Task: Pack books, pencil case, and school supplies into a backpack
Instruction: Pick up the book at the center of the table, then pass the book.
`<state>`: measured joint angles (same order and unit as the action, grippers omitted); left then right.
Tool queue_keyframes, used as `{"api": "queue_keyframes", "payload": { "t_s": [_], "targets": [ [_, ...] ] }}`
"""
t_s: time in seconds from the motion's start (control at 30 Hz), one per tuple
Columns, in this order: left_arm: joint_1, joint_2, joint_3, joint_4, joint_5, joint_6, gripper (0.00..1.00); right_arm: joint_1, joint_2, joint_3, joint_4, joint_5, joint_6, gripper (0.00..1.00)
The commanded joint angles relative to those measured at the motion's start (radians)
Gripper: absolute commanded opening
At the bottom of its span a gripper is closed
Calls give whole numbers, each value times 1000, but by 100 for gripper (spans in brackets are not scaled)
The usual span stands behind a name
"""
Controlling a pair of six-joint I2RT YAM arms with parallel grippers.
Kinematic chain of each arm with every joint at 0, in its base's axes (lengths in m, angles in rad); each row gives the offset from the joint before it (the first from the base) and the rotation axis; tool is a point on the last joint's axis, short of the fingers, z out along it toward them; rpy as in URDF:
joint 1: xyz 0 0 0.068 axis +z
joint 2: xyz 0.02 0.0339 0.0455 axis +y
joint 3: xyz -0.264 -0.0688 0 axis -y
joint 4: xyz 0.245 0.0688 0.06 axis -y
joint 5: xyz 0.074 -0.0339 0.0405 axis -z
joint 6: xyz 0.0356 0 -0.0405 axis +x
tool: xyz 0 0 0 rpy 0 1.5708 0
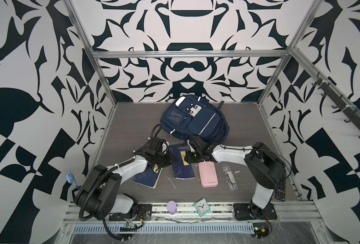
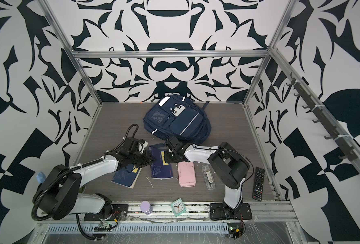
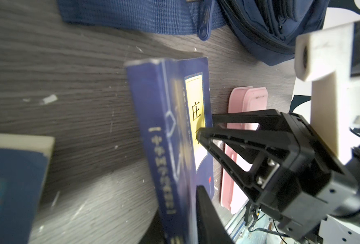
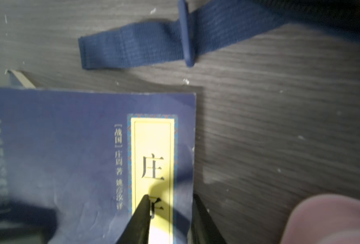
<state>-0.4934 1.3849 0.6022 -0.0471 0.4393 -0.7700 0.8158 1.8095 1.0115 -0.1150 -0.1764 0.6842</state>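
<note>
My left hand has its fingers on either side of the spine edge of the middle book and looks clamped on it. My right hand straddles the opposite long edge, but I cannot tell whether it grips. The book's long axis runs from me toward the backpack just beyond it, and my left hand is the nearer one. The top views hide the contact under my wrists. The left wrist view shows the book tipped up off the worktop. The right wrist view shows one finger on the yellow label.
</note>
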Motion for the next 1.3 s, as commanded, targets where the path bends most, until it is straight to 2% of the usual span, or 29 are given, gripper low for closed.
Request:
{"api": "queue_keyframes", "payload": {
  "t_s": [0.0, 0.2, 0.37, 0.6, 0.83, 1.03, 1.27],
  "targets": [
    [30, -18, 49, 10, 61, 26, 18, 19, -42, -14, -63, -32, -15, 44],
    [124, -39, 69, 36, 183, 7, 12, -30, -156, -14, -63, -57, -19, 56],
    [178, -46, 79, 113, 301, -40, 10, -133, -278, -38, -36, -144, -20, 61],
    [204, 18, 40, 501, 489, -252, 10, -292, -391, -118, 92, -360, 8, 77],
    [204, 196, -8, 1049, 591, -571, 10, -325, -391, -192, 256, -472, 90, 85],
    [204, 354, -21, 1390, 600, -789, 11, -335, -317, -243, 433, -542, 184, 85],
    [204, 395, -12, 1432, 597, -823, 11, -336, -218, -286, 685, -623, 313, 74]
  ]
}}
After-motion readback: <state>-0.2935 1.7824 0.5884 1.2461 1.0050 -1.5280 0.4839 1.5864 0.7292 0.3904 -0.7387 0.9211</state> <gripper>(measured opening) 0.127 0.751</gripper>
